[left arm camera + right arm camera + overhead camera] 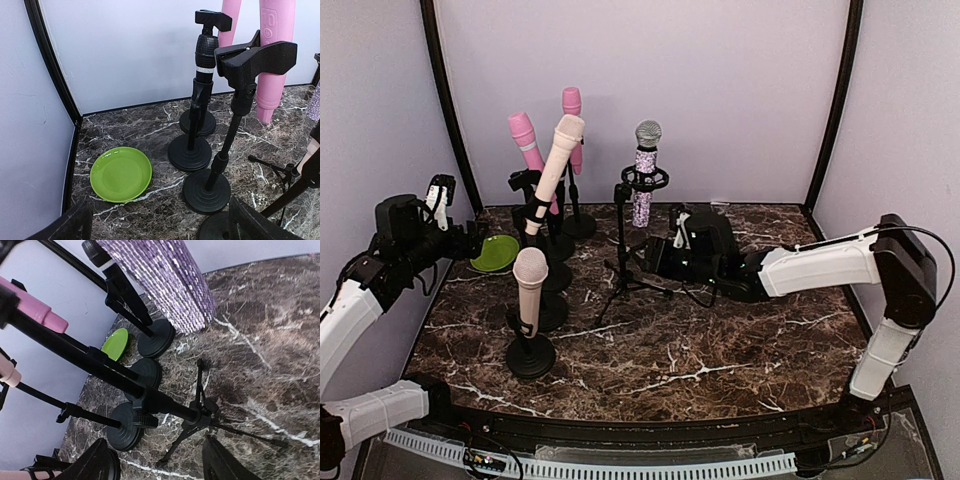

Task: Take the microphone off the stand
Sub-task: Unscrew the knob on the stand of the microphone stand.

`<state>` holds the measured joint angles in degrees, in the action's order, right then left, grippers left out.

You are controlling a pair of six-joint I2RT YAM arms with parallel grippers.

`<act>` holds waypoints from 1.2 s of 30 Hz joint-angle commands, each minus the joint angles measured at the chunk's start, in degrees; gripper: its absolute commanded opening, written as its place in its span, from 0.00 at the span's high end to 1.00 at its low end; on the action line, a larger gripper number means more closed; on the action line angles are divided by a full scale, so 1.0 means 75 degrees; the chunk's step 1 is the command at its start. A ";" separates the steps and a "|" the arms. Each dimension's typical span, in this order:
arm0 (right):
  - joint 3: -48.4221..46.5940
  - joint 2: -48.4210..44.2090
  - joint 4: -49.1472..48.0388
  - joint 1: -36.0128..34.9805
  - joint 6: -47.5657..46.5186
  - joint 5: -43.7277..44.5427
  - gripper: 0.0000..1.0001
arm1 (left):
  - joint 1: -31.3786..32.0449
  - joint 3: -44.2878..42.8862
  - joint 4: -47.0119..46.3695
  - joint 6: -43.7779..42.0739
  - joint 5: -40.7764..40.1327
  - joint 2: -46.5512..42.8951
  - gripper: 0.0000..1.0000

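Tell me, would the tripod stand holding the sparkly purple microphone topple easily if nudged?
Probably, yes: the tripod stand has thin legs and carries the sparkly microphone high up, so it looks top-heavy. It likely slides on the polished table.

Green plate (121,173) lies on marble table (150,130), left side. To its right, black stands (206,190) w/ round bases; nearest has a clip (255,57) on top. Pink mics (272,75) behind. Left gripper (160,230) fingers are apart.
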<state>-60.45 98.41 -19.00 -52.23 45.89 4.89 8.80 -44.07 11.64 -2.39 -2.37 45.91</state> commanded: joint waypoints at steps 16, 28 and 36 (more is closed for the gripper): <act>-0.0435 0.1370 -0.1826 0.0066 0.1219 -0.1012 0.57 | -0.0048 0.0088 -0.0122 -0.0056 0.0094 -0.0187 0.04; -0.0523 0.1463 -0.1887 0.0117 0.1165 -0.0932 0.53 | -0.0048 0.0088 -0.0113 -0.0061 0.0082 -0.0179 0.04; -0.0757 0.1572 -0.1700 0.0132 0.0949 -0.0789 0.68 | -0.0048 0.0089 -0.0111 -0.0061 0.0063 -0.0186 0.04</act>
<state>-63.99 109.34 -30.24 -51.68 54.13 -2.07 8.80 -44.07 11.64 -2.39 -2.37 45.32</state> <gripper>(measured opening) 0.342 0.961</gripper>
